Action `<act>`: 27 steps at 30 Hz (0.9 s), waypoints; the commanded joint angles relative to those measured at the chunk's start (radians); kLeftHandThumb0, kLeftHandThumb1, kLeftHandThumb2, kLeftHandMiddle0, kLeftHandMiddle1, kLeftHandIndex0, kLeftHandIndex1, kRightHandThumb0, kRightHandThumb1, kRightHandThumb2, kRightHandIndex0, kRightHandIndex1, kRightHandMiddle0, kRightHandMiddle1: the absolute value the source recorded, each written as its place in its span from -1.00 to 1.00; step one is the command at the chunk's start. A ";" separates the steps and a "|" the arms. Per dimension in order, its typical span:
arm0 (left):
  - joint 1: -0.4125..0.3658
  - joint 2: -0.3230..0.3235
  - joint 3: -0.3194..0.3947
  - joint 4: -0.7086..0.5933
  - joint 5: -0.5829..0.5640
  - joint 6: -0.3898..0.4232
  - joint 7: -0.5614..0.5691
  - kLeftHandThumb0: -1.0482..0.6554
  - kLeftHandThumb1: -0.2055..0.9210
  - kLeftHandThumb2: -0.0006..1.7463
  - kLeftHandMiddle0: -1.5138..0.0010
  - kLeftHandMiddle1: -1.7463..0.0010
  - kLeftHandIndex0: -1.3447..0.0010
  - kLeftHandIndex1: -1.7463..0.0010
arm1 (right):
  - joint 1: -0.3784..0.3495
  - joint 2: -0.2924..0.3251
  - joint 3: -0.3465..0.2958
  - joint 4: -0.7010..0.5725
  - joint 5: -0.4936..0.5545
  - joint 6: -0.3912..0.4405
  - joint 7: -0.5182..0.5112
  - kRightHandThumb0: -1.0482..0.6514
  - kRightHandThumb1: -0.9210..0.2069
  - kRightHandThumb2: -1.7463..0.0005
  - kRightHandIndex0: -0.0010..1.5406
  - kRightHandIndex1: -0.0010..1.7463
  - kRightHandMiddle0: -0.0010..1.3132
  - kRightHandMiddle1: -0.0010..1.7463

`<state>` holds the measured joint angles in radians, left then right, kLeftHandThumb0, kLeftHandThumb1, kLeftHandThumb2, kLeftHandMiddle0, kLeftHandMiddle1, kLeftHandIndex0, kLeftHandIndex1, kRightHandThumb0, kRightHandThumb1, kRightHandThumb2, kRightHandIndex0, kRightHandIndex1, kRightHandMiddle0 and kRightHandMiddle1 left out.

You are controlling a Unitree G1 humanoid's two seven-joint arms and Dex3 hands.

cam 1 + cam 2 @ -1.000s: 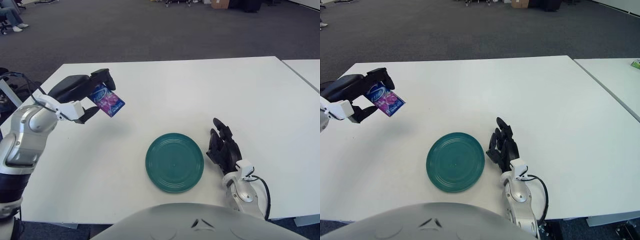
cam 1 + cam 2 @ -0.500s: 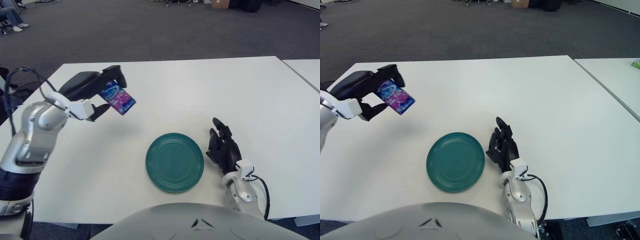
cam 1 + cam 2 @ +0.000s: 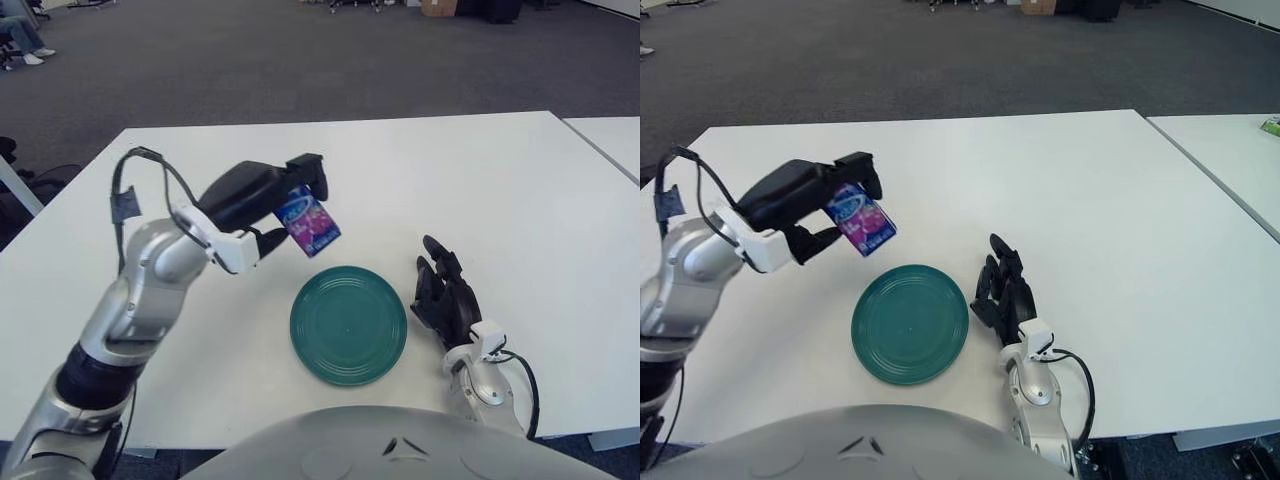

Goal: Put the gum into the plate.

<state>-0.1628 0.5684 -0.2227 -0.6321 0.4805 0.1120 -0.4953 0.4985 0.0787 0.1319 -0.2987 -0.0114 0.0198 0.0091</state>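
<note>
My left hand [image 3: 285,205] is shut on the gum pack [image 3: 309,220], a blue and pink packet, and holds it in the air just above and left of the far-left rim of the green plate [image 3: 349,324]. The plate lies flat on the white table [image 3: 450,190] near its front edge and holds nothing. The same gum pack shows in the right eye view [image 3: 864,220]. My right hand [image 3: 447,298] rests on the table just right of the plate, fingers stretched out and empty.
A second white table [image 3: 1240,160] stands to the right with a narrow gap between. A small green object [image 3: 1270,126] lies on it at the far right. Dark carpet lies beyond the table's far edge.
My left hand has carried the gum pack to the right and toward me, from over the table's left part to just beside the plate. The right hand has not moved.
</note>
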 commanded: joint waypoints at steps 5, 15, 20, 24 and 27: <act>-0.024 -0.060 -0.125 0.064 0.051 0.011 -0.055 0.23 -0.53 0.85 -0.03 -1.00 0.12 -1.00 | 0.046 -0.004 0.014 0.011 -0.003 0.039 -0.012 -0.51 -1.00 -0.14 -0.85 -1.00 -1.00 -0.55; -0.052 -0.089 -0.233 0.102 0.113 -0.057 -0.102 0.23 -0.51 0.81 -0.05 -0.94 0.13 -1.00 | 0.061 -0.004 0.019 -0.011 -0.004 0.068 -0.027 -0.55 -1.00 -0.12 -0.86 -1.00 -1.00 -0.58; -0.041 -0.095 -0.275 0.112 0.156 -0.068 -0.124 0.23 -0.53 0.83 -0.04 -0.94 0.10 -1.00 | 0.060 0.003 0.014 -0.007 0.004 0.052 -0.036 -0.55 -1.00 -0.10 -0.85 -0.99 -1.00 -0.57; -0.037 -0.095 -0.293 0.136 0.161 -0.086 -0.141 0.23 -0.55 0.85 -0.03 -0.97 0.08 -1.00 | 0.056 0.004 0.007 0.007 0.015 0.044 -0.034 -0.55 -1.00 -0.09 -0.84 -0.99 -1.00 -0.56; -0.026 -0.101 -0.319 0.205 0.150 -0.117 -0.135 0.23 -0.60 0.88 -0.03 -0.99 0.02 -0.98 | 0.052 0.006 0.000 0.019 0.025 0.038 -0.032 -0.55 -1.00 -0.07 -0.84 -0.99 -1.00 -0.55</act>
<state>-0.1915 0.4667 -0.5197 -0.4903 0.6289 0.0124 -0.6185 0.5091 0.0871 0.1440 -0.3125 -0.0063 0.0368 -0.0229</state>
